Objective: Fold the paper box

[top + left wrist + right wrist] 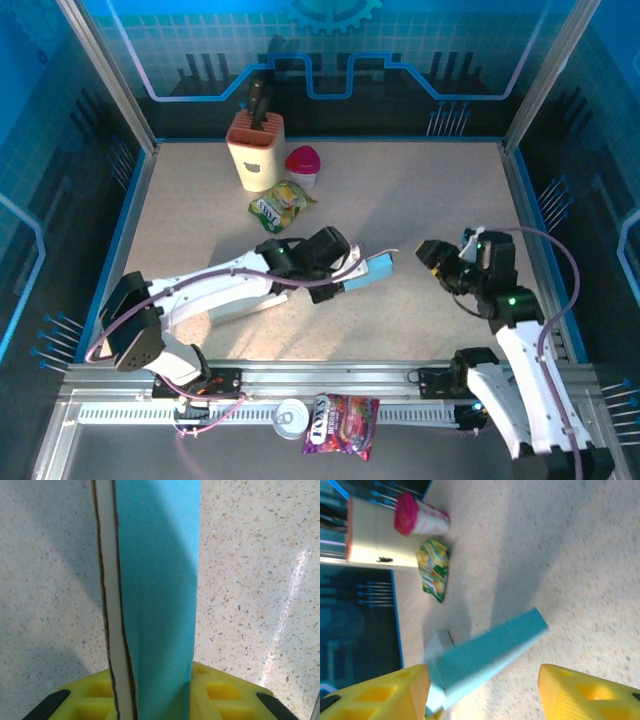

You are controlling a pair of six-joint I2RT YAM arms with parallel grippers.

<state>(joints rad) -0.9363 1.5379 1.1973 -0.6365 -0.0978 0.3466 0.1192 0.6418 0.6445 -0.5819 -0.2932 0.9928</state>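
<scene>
The paper box (372,268) is a flat blue sleeve with a white edge, near the table's middle. My left gripper (350,274) is shut on its near end. In the left wrist view the box (155,590) runs straight up from between the yellow pads (225,695), which press on both of its sides, so my left gripper (155,697) holds it edge-up above the speckled table. My right gripper (432,255) stands open a little to the right of the box's free end. In the right wrist view the box (490,652) lies slanted beyond my right gripper (484,682), and nothing is between its fingers.
At the back stand a beige knife block (256,150), a pink-lidded cup (304,165) and a green snack bag (281,205). A tin can (291,417) and a purple candy bag (342,423) lie on the front rail. Blue walls enclose the table.
</scene>
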